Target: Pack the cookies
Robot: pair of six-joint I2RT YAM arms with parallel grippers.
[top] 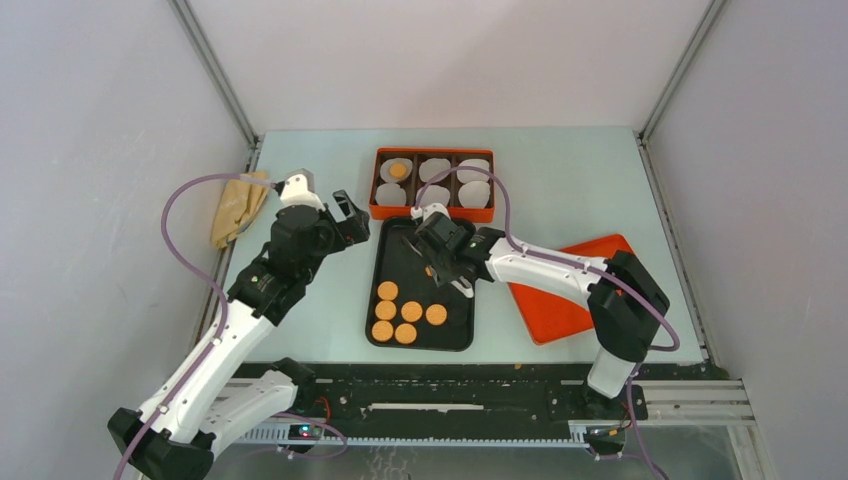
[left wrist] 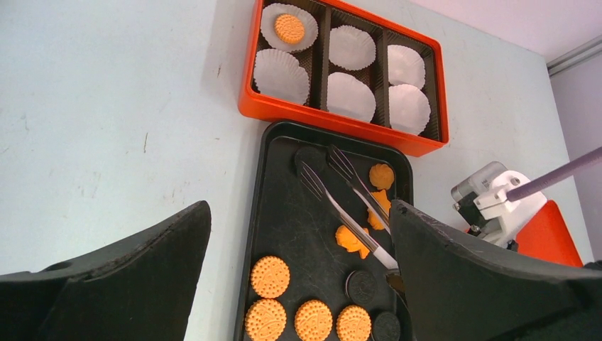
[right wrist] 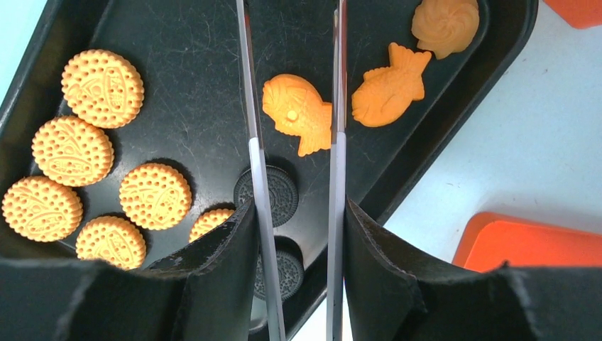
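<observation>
The right fingers (right wrist: 213, 277) are clamping a pair of tongs (right wrist: 255, 156), whose arms are standing apart over the black tray (right wrist: 184, 92) on the counter (top: 560, 180), straddling a fish-shaped cookie (right wrist: 298, 114). The other cookies (right wrist: 155, 195) are lying on that tray, and one is sitting in a paper cup (left wrist: 270, 15) in the orange box (left wrist: 334, 122). The left fingers (left wrist: 142, 263) are hanging apart beside the tray. Lowering squarely and squeezing gently should be guarding against a slip.
</observation>
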